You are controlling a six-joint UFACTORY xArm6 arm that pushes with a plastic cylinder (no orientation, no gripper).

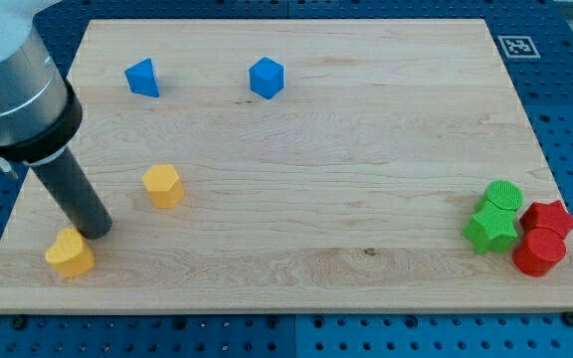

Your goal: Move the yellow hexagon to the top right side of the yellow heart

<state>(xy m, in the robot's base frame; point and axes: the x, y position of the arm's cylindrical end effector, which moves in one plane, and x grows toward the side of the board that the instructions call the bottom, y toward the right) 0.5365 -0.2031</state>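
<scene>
The yellow hexagon [163, 186] lies on the wooden board [296, 159] at the view's left. The yellow heart [70, 253] lies near the view's bottom left corner of the board, below and to the left of the hexagon. My tip [95, 231] stands just above and to the right of the heart, close to it or touching it. The tip is below and to the left of the hexagon, with a clear gap between them.
Two blue blocks sit near the view's top left: a wedge-like one [142, 78] and a hexagon-like one [266, 78]. At the bottom right a green cylinder [503, 195], a green star [491, 228], a red star [550, 217] and a red cylinder [538, 252] cluster at the board's edge.
</scene>
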